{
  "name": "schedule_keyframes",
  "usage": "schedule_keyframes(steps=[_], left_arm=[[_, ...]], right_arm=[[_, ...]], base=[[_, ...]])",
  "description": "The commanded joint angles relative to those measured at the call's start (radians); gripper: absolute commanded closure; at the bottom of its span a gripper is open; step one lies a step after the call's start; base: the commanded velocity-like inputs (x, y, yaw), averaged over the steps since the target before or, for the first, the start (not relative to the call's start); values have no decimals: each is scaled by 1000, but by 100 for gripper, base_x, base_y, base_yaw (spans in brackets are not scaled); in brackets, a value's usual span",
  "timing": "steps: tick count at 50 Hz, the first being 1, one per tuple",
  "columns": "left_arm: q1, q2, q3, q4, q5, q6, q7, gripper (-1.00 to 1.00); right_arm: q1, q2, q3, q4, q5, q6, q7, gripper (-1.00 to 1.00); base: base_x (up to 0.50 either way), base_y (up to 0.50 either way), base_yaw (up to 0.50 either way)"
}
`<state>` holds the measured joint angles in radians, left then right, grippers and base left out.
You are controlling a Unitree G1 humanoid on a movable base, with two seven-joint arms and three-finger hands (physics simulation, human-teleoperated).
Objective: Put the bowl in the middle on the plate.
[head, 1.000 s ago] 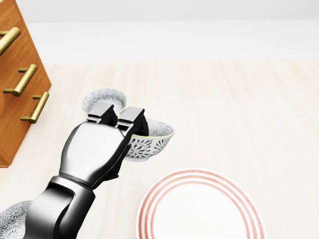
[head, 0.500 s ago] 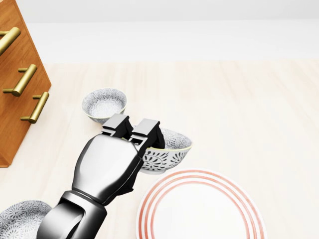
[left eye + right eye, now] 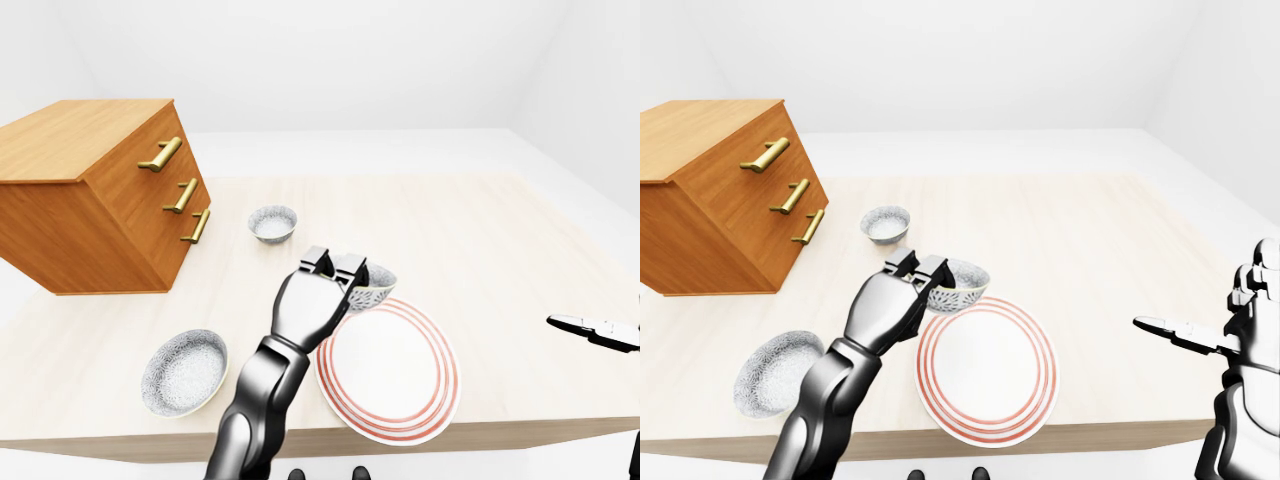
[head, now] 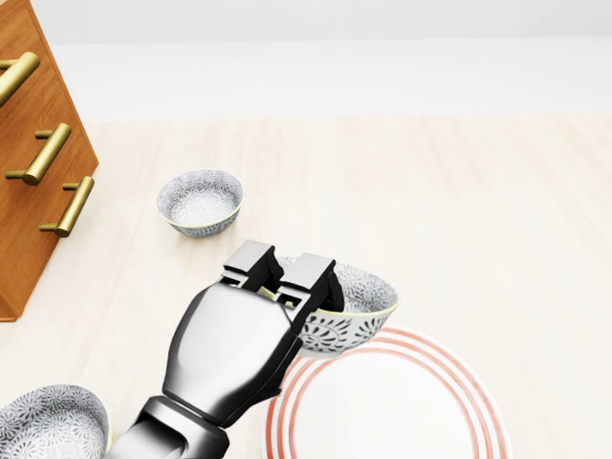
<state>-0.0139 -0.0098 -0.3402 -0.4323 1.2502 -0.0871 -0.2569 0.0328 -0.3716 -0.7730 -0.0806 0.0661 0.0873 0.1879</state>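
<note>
My left hand [image 4: 292, 282] is shut on the near-left rim of the patterned middle bowl [image 4: 356, 308]. It holds the bowl slightly tilted over the upper-left edge of the white plate with red rings [image 4: 402, 411]. The bowl covers part of that edge; whether it touches the plate I cannot tell. The hand's back hides the bowl's left side. My right hand [image 3: 1185, 334] hangs off the table's right side, fingers stretched out and open, well away from the plate.
A second patterned bowl [image 4: 199, 201] stands above and left of the held one, and a third [image 4: 46, 426] at the head view's lower left corner. A wooden drawer chest [image 3: 90, 200] with brass handles fills the table's left. The table edge [image 3: 480, 432] runs just below the plate.
My left hand has carried the bowl right and down in the head view, away from the upper bowl, until it overlaps the plate's upper-left rim. The other two bowls have not moved.
</note>
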Motion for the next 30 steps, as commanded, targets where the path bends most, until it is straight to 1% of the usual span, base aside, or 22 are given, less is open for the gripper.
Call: schedule_keyframes(steps=[1, 11, 12, 16, 19, 20, 21, 23, 26, 28, 30], left_arm=[[20, -8, -46, -39, 36, 0, 12, 100], [34, -13, -81, -62, 26, 0, 2, 100], [44, -16, -94, -68, 20, 0, -1, 100], [76, -4, -141, -74, 53, 0, 23, 100], [87, -1, -160, -80, 57, 0, 26, 100], [90, 6, -161, -73, 60, 0, 39, 100], [96, 18, -159, -54, 59, 0, 70, 100], [99, 22, -161, -43, 62, 0, 85, 100], [111, 20, -179, -53, 71, 0, 83, 100], [135, 25, -211, -68, 85, 0, 84, 100], [140, 40, -217, -48, 93, 0, 110, 100]], right_arm=[[-2, -1, 3, 3, -3, 0, -1, -100], [2, 0, 0, -10, -5, 0, 4, -100], [1, 1, 0, -7, -6, 0, 4, -100], [1, 1, 0, -3, -7, 0, 4, -100], [0, 1, 4, 10, -8, 0, 2, -100], [2, 1, 2, 3, -6, 0, 3, -100], [4, 1, -1, -14, -5, 0, 4, -100], [4, 2, -1, -18, -7, 0, 6, -100], [2, 3, 0, -7, -11, 0, 5, -100], [3, 5, 0, -6, -11, 0, 6, -100], [3, 6, 1, -4, -12, 0, 5, -100]], base=[[0, 0, 0], [0, 0, 0], [0, 0, 0], [0, 0, 0], [0, 0, 0], [0, 0, 0], [0, 0, 0], [0, 0, 0], [0, 0, 0], [0, 0, 0], [0, 0, 0]])
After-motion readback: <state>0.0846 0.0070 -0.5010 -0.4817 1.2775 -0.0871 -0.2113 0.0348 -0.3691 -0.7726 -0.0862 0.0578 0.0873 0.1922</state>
